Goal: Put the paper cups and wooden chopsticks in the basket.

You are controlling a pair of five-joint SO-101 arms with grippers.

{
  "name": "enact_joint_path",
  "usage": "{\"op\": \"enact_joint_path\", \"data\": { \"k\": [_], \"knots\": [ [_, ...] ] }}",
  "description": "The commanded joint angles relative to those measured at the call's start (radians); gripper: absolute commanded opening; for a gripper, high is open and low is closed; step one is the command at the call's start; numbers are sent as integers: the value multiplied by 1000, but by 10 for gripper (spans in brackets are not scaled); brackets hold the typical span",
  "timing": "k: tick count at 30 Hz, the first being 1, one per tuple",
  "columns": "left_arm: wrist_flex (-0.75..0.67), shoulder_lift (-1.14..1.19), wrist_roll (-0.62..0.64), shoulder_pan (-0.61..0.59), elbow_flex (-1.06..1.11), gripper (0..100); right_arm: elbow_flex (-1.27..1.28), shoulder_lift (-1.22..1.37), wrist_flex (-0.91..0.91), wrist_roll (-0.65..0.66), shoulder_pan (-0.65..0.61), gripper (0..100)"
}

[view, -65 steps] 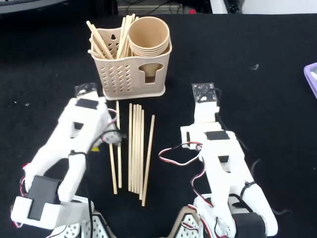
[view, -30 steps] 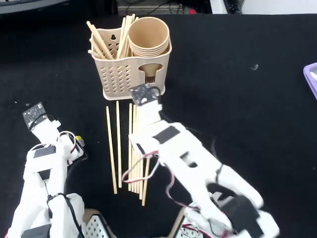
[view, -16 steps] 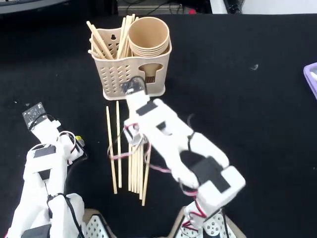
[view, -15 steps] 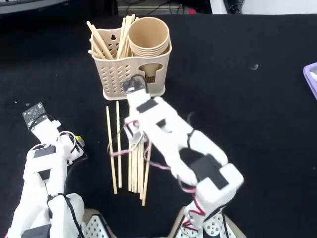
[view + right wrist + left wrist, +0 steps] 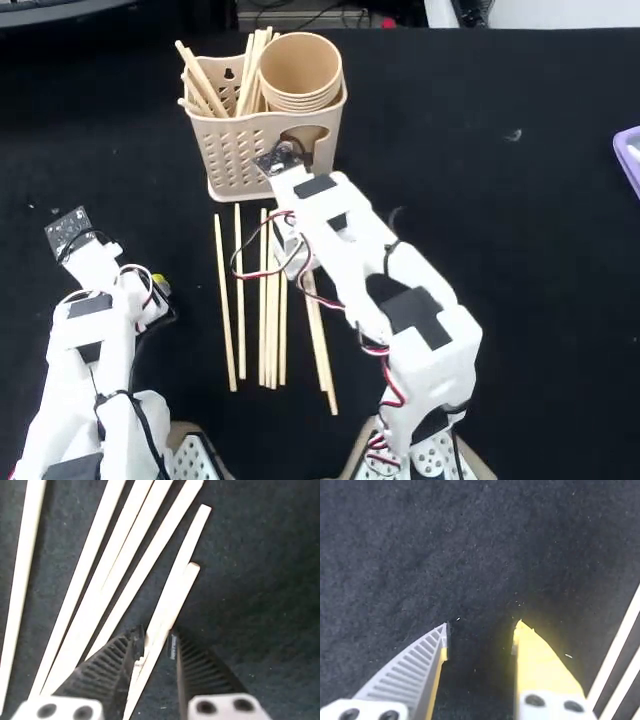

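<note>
The beige basket [image 5: 245, 152] stands at the back, holding a stack of paper cups [image 5: 300, 70] and several wooden chopsticks [image 5: 207, 85]. In front of it, several loose chopsticks [image 5: 241, 292] lie on the black cloth. My right gripper [image 5: 296, 256] reaches over them from the right and is closing on two chopsticks [image 5: 172, 597], which slant out [image 5: 320, 345] from the row. More loose sticks [image 5: 95, 587] lie beside that pair. My left gripper [image 5: 481, 627] hangs open over bare cloth, left of the row [image 5: 155, 295], with chopsticks [image 5: 622, 635] at the edge of its view.
A purple object [image 5: 630, 150] pokes in at the right edge. Both arm bases stand at the table's front edge. Black cloth [image 5: 500, 250] lies bare to the right of the right arm.
The left arm drew back to the left. The right arm swung over the loose chopsticks, began closing on two of them and turned them so they slant toward the front right.
</note>
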Motion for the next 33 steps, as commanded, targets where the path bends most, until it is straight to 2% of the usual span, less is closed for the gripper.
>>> {"op": "enact_joint_path", "data": {
  "k": [1, 4, 9, 17, 21, 31, 33],
  "knots": [
    [-15, -25, -5, -1, -10, 209, -27, -47, 11, 49, -11, 67],
    [-15, -25, -5, -1, -10, 209, -8, -61, 46, 138, -12, 9],
    [-15, -25, -5, -1, -10, 209, 65, -191, 94, 230, 32, 11],
    [-15, -25, -5, -1, -12, 209, 292, -444, 84, 439, 219, 11],
    [-15, -25, -5, -1, -10, 209, 291, -567, 86, 448, 292, 11],
    [-15, -25, -5, -1, -10, 209, 222, -1040, 118, 436, 292, 11],
    [-15, -25, -5, -1, -10, 209, 171, -1124, 112, 387, 262, 11]
  ]
}}
